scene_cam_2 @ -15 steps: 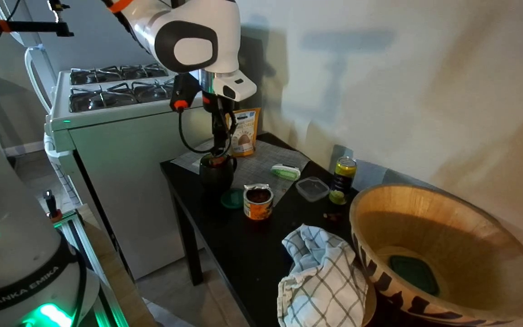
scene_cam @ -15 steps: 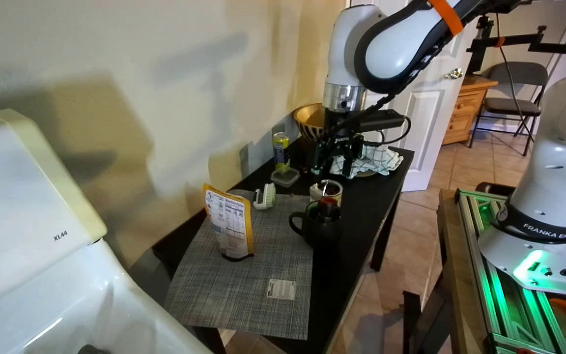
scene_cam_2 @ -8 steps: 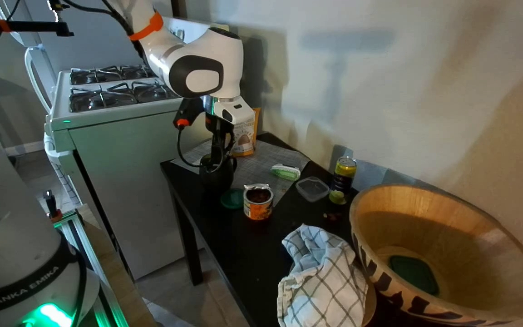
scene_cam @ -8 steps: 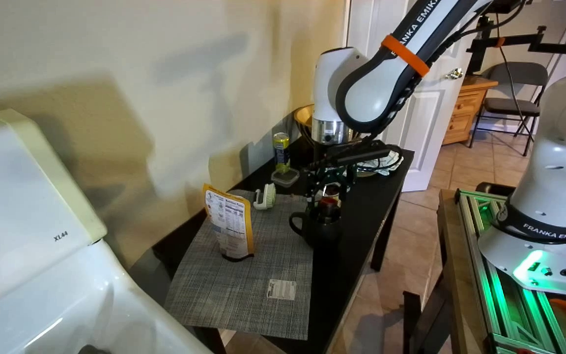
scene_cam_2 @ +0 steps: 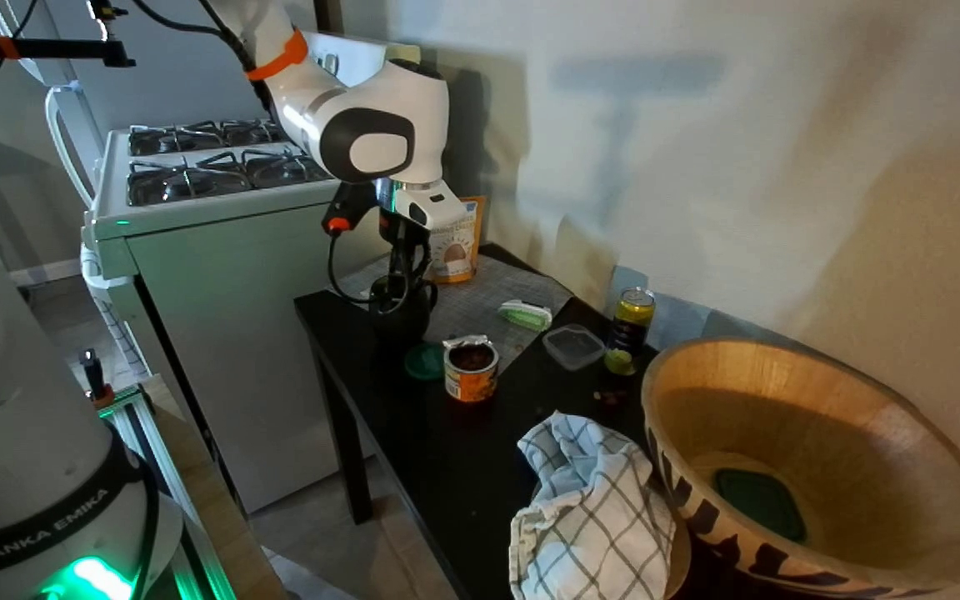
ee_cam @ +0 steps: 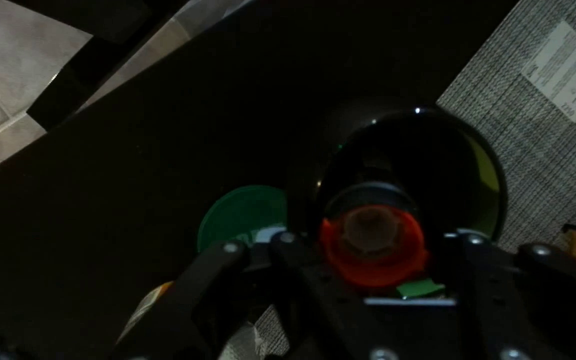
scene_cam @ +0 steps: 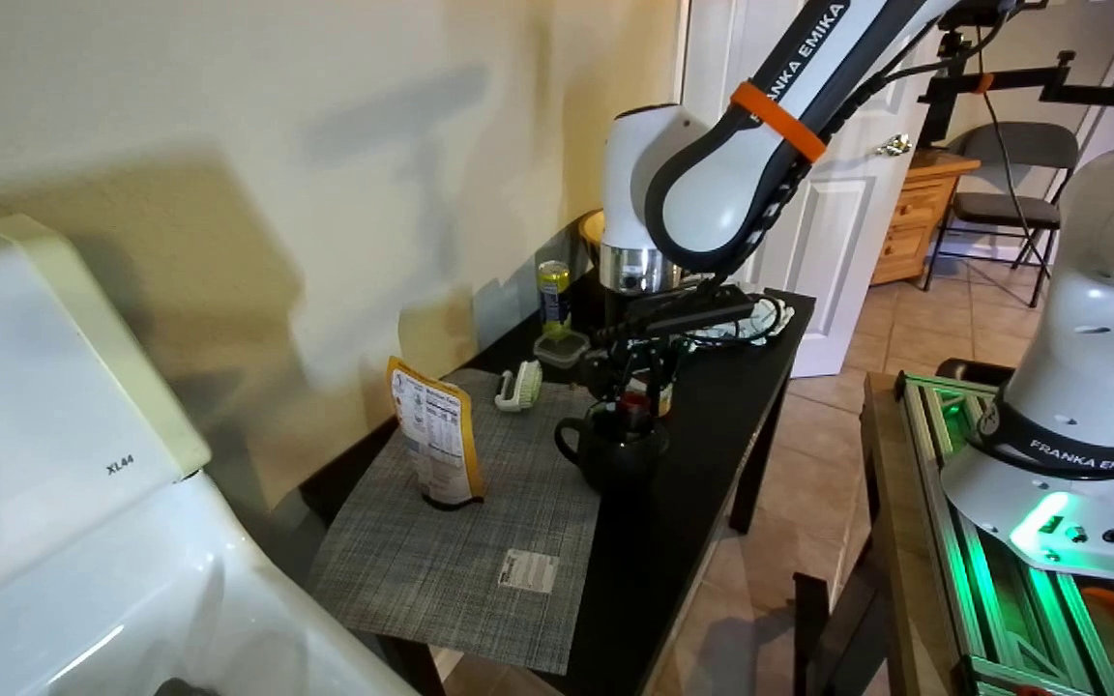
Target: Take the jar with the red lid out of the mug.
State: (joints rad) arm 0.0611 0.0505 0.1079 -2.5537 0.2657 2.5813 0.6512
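Note:
The dark mug (scene_cam: 620, 462) stands upright at the placemat's edge, its handle turned toward the wall. Inside it is the jar, whose red lid (ee_cam: 375, 270) shows in the wrist view, leaning against one side of the mug's opening. My gripper (scene_cam: 638, 398) points down over the mug, its fingers on either side of the lid. They are still closing on the jar, though the dark pads are hard to make out in the wrist view. In an exterior view the arm hides the lid above the mug (scene_cam_2: 398, 327).
An orange can (scene_cam_2: 470, 379) and a green lid (scene_cam_2: 425, 362) stand close by the mug. A pouch (scene_cam: 436, 435) is upright on the placemat (scene_cam: 480, 580), with a brush (scene_cam: 520, 387) behind. Farther off are a drink can (scene_cam_2: 632, 325), a towel (scene_cam_2: 588, 508) and a large bowl (scene_cam_2: 822, 433).
My gripper has come down onto the mug, and its jaws are drawing together around the red lid. The mug, placemat and pouch have shifted slightly toward the wall.

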